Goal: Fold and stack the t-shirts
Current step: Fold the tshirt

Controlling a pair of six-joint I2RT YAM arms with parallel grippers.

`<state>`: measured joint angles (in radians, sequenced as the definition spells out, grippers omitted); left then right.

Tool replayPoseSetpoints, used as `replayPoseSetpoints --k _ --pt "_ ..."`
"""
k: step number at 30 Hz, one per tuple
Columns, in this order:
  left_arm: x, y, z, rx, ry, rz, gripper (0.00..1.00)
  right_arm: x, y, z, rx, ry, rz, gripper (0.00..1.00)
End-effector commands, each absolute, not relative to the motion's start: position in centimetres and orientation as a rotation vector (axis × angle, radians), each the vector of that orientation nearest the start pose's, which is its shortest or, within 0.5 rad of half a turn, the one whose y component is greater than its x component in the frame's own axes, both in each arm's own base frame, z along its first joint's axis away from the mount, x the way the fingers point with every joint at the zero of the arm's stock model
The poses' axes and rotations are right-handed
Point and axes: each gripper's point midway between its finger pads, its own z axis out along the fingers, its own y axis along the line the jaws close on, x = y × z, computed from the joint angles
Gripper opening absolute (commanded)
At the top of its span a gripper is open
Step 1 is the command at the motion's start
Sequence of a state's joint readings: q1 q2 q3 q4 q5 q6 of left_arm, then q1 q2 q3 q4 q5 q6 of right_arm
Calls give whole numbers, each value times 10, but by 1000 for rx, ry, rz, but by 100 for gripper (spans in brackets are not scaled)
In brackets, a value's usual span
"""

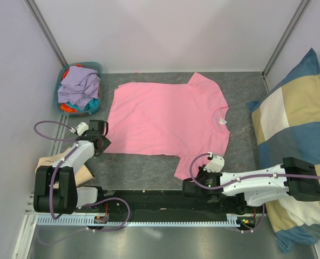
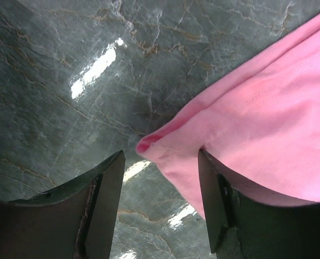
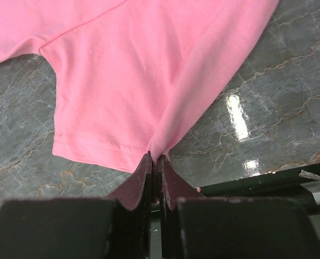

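While the pink t-shirt (image 1: 165, 116) lies spread flat across the middle of the worktop (image 1: 138, 172), the right fingers (image 3: 142, 181) are pinched onto its near sleeve hem. The left fingers (image 2: 106, 205) stand wide, straddling its near-left hem corner.

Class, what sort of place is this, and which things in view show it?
Likely a robot lab cell set up for laundry folding: plain partition walls around a grey marbled table, a basket of tees, a pink t-shirt spread out.

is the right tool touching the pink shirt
Touching. The right wrist view shows the right tool pinched shut on a sleeve edge of the pink shirt.
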<state>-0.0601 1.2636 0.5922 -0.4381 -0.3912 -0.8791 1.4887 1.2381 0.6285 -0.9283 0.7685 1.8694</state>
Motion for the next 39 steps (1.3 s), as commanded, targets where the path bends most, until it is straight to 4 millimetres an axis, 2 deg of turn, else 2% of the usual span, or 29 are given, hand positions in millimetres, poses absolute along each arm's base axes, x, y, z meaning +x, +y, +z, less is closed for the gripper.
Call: replayPoseSetpoints --k 1,6,9,11,12,15,21,24,29,32,39 --pt "282 29 40 -1144 2203 169 64 114 178 49 463 2302 153 6" --pt "285 26 36 -1148 2214 156 62 114 176 48 462 2305 149 6" --pt "284 26 33 -1149 2221 157 54 114 176 48 465 2304 151 6" --pt "284 25 32 -1147 2224 156 44 114 176 48 463 2305 149 6" --pt "285 25 31 -1147 2224 152 33 114 176 48 463 2305 149 6" --pt "285 25 31 -1143 2227 150 14 114 176 48 463 2306 149 6" --pt "287 23 38 -1126 2217 126 10 117 176 53 466 2290 153 5" --pt "288 20 46 -1109 2205 88 2 122 174 67 475 2260 162 4" --pt "292 19 67 -1052 2165 48 2 135 157 100 517 2180 170 2" --pt "294 20 81 -1018 2137 33 2 144 145 126 551 2119 190 1" --pt "298 22 98 -982 2112 31 2 161 112 181 591 1990 176 0"
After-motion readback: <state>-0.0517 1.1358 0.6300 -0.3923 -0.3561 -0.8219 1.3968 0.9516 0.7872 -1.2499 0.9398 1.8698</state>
